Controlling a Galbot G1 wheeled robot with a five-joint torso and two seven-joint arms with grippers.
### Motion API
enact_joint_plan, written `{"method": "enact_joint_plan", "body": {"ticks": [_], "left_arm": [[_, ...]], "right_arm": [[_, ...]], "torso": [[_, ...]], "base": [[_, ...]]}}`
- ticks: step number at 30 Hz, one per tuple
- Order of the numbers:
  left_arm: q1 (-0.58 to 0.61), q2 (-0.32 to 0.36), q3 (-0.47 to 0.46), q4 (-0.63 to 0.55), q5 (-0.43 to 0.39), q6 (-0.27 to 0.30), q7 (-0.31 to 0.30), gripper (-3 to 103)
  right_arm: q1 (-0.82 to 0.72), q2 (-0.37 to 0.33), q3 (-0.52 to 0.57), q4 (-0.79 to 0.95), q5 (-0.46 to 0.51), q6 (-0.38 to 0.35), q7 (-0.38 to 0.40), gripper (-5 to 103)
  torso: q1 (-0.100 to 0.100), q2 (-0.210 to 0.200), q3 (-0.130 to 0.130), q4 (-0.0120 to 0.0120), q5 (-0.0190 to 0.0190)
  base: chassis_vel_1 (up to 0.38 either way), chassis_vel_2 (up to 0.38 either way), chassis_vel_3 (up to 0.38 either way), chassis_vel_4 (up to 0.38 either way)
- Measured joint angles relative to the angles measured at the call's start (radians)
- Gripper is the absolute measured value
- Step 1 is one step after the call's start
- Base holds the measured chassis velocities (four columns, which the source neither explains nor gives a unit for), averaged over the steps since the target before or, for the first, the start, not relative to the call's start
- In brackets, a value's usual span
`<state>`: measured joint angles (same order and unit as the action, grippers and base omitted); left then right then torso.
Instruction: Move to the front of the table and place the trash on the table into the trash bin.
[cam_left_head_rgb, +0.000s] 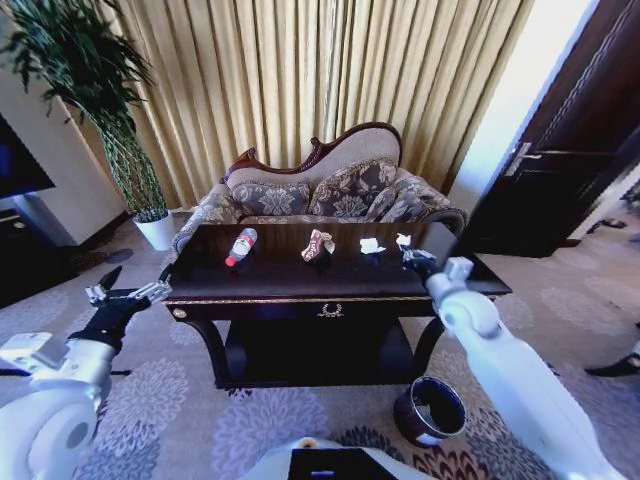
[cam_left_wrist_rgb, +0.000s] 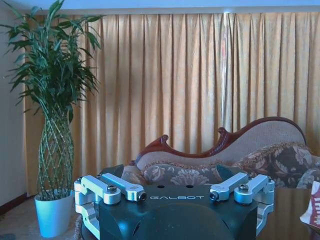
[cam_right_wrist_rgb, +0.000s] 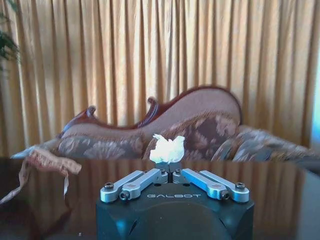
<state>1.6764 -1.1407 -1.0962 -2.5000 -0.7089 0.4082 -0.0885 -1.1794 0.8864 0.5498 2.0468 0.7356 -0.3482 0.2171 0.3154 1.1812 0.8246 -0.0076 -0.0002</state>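
The dark glossy table (cam_left_head_rgb: 300, 285) stands before me with the trash on it. From left to right lie a clear bottle with a red label (cam_left_head_rgb: 241, 246), a pink-white wrapper (cam_left_head_rgb: 318, 245) and a white scrap (cam_left_head_rgb: 371, 245). My right gripper (cam_left_head_rgb: 412, 256) reaches over the table's right part. In the right wrist view the right gripper (cam_right_wrist_rgb: 170, 174) is shut on a small white crumpled scrap (cam_right_wrist_rgb: 167, 148), seen from the head to the right of the other white scrap (cam_left_head_rgb: 404, 240). My left gripper (cam_left_head_rgb: 130, 290) hangs open off the table's left end, nothing between its fingers (cam_left_wrist_rgb: 125, 190). The trash bin (cam_left_head_rgb: 430, 410) sits on the carpet by the table's right front leg.
A patterned sofa (cam_left_head_rgb: 330, 195) stands right behind the table, with gold curtains beyond it. A tall plant in a white pot (cam_left_head_rgb: 155, 230) is at the back left, a dark door (cam_left_head_rgb: 570, 150) at the right. Patterned carpet surrounds the table.
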Motion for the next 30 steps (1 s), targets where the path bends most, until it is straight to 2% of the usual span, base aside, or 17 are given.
{"method": "enact_joint_plan", "body": {"ticks": [11,30], "left_arm": [[0.001,-0.001,0.012,0.0,0.012,0.002,0.0,100],[0.003,-0.014,0.015,0.0,0.017,0.003,0.002,100]], "right_arm": [[-0.113,0.0,0.076,0.112,-0.035,0.01,0.037,0],[-0.155,0.001,0.09,0.152,-0.036,0.007,0.077,0]], "torso": [[0.0,0.0,0.0,0.0002,0.0003],[0.0,0.0,0.0,0.0004,0.0003]], "base": [[0.0,0.0,0.0,0.0],[0.006,-0.005,-0.005,0.005]]}}
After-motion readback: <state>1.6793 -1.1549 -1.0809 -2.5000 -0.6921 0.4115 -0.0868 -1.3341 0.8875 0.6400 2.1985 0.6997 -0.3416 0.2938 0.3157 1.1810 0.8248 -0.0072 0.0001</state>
